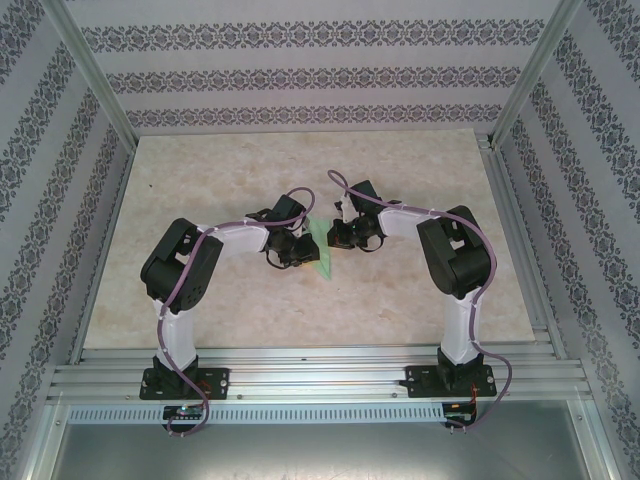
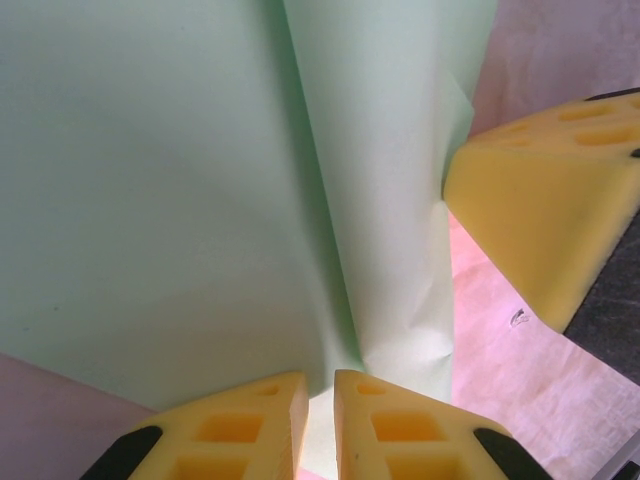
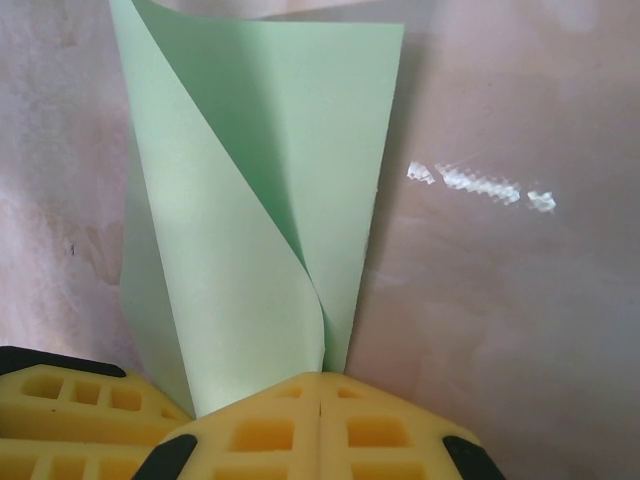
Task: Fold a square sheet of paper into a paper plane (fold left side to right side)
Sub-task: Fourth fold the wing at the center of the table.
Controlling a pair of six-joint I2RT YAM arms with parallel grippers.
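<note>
A robot test cell in a lab, not a lived-in room. The bench (image 1: 200, 300) has a pale marble-look top and is boxed in by an aluminium profile frame (image 1: 88, 75) rising at its corners. Behind the bench and on both its sides stand flat panels of striped, flower-patterned wallpaper (image 1: 300, 60), like a backdrop. Along the bench's near edge run slotted aluminium rails (image 1: 320, 375) carrying two bolted-down robot arms, left arm (image 1: 180, 275) and right arm (image 1: 458, 262), with loose purple cables (image 1: 192, 400) at their bases
</note>
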